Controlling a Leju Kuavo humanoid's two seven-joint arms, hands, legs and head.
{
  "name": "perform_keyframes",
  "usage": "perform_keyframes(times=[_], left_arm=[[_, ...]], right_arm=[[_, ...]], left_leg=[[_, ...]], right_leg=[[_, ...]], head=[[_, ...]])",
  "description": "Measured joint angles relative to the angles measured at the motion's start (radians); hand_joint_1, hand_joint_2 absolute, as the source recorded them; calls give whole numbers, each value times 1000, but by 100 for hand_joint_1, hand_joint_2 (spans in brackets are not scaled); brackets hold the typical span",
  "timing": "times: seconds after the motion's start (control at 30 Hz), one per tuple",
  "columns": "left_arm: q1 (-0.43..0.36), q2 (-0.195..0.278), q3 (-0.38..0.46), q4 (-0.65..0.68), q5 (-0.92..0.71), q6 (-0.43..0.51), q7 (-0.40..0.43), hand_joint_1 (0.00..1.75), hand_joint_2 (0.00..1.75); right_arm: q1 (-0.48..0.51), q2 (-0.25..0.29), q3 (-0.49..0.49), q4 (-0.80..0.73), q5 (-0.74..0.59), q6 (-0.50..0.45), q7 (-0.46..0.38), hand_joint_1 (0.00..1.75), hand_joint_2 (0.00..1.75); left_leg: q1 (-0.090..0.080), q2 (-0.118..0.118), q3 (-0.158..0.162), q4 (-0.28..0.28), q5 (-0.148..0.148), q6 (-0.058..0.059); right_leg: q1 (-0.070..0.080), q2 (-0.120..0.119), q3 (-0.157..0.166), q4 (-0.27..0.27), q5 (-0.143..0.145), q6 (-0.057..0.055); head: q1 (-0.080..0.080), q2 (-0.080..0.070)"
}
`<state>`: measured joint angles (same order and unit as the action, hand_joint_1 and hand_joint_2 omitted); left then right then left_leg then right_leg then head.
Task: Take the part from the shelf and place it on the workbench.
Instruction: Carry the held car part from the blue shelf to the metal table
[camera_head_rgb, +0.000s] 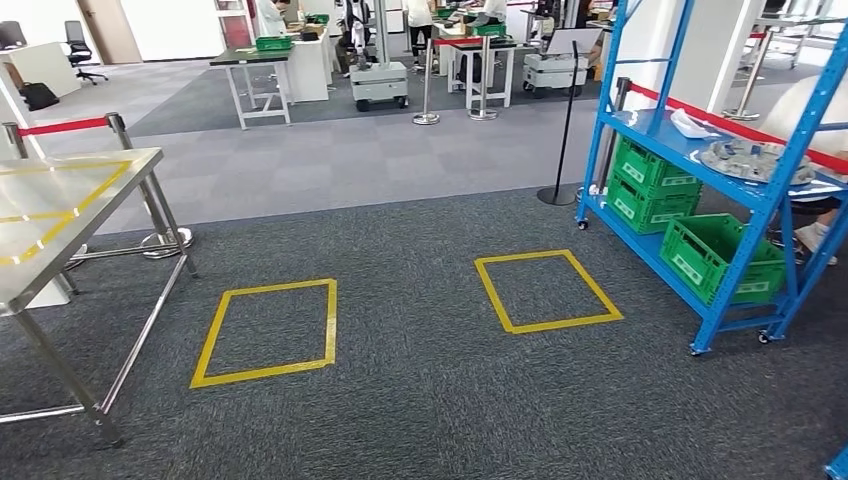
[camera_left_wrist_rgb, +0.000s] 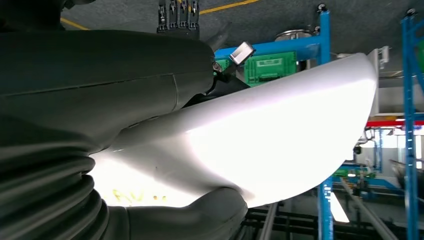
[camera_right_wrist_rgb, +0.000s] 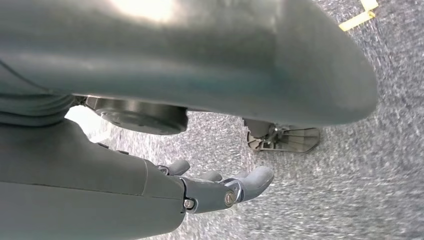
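Note:
The part (camera_head_rgb: 745, 158), a flat grey metal piece, lies on the upper board of the blue shelf (camera_head_rgb: 700, 140) at the right in the head view. The workbench (camera_head_rgb: 70, 240), a steel table marked with yellow tape, stands at the left. My left hand (camera_left_wrist_rgb: 177, 17) hangs beside my white body, its dark fingers straight and holding nothing; the blue shelf (camera_left_wrist_rgb: 320, 40) lies beyond it. My right hand (camera_right_wrist_rgb: 220, 187) hangs over the grey carpet with its fingers loosely apart and nothing in them. Both hands are far from the part.
Green crates (camera_head_rgb: 725, 255) fill the shelf's lower boards, and a white bag (camera_head_rgb: 690, 123) lies near the part. A person in white (camera_head_rgb: 805, 105) sits behind the shelf. Two yellow tape squares (camera_head_rgb: 268, 332) mark the carpet between bench and shelf. Red-belt posts (camera_head_rgb: 120, 130) stand behind the bench.

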<state>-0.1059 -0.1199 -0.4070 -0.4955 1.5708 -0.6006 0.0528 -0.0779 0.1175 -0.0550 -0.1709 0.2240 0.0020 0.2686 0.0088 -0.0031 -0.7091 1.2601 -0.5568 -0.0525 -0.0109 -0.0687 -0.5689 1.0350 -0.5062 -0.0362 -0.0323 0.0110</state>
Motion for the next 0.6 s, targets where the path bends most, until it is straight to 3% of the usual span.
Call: perform_keyframes(times=[0.07, 0.13, 0.17, 0.23, 0.3, 0.37, 0.43, 0.47, 0.5, 0.53, 0.6], left_arm=[[0, -7, 0, -6, -1, 8, -19, 175, 175], [3, -18, 0, -15, -5, 12, -43, 175, 175], [7, -22, 0, -20, -7, 14, -54, 175, 175], [22, -26, 0, -29, -10, 28, -71, 175, 175], [35, -29, 0, -38, -11, 50, -79, 175, 175], [38, -34, 0, -45, -11, 66, -82, 175, 175], [39, -38, 0, -47, -11, 73, -83, 175, 175], [40, -38, 0, -47, -11, 77, -84, 175, 175], [41, -39, 0, -47, -11, 79, -85, 175, 175], [42, -40, 0, -48, -11, 81, -85, 175, 175], [41, -42, 0, -50, -10, 83, -86, 175, 175]], right_arm=[[-7, -3, 2, 0, 9, 4, 0, 0, 0], [-10, -11, 8, 0, 22, 11, 0, 0, 0], [-10, -17, 11, 0, 29, 15, 0, 0, 0], [-10, -27, 20, 0, 41, 22, 0, 0, 0], [-10, -40, 28, -1, 48, 26, 0, 0, 0], [-7, -51, 32, -1, 51, 29, 0, 0, 0], [-2, -59, 33, -1, 53, 29, 0, 0, 0], [0, -62, 33, -1, 54, 30, 0, 0, 0], [1, -63, 34, -1, 54, 30, 0, 0, 0], [1, -65, 35, -1, 55, 30, 0, 0, 0], [0, -70, 37, -1, 55, 31, 0, 0, 0]], left_leg=[[-2, 37, 75, -133, 54, 3], [-7, 64, 120, -215, 76, 16], [-11, 65, 122, -223, 74, 24], [-11, 41, 120, -228, 80, 38], [-8, 19, 123, -236, 86, 51], [-6, -6, 123, -238, 89, 60], [-8, -36, 120, -236, 90, 63], [-9, -51, 120, -234, 90, 63], [-9, -66, 120, -232, 90, 63], [-9, -81, 120, -230, 90, 62], [-9, -108, 118, -226, 89, 58]], right_leg=[[2, -25, 4, 1, -4, 7], [6, -44, 8, 2, -8, 18], [7, -52, 10, 2, -8, 24], [4, -64, 14, 1, -11, 37], [-2, -25, 3, 34, -37, 48], [-5, 39, -48, 146, -95, 52], [-3, 63, -110, 267, -136, 52], [-3, 66, -122, 284, -130, 51], [-2, 70, -115, 259, -105, 48], [-2, 78, -89, 199, -67, 45], [-4, 118, -29, 64, -12, 38]], head=[[-2, 0], [-1, 0], [1, 0], [3, 0], [4, 0], [10, 0], [14, 0], [15, 0], [16, 0], [16, 0], [17, 0]])
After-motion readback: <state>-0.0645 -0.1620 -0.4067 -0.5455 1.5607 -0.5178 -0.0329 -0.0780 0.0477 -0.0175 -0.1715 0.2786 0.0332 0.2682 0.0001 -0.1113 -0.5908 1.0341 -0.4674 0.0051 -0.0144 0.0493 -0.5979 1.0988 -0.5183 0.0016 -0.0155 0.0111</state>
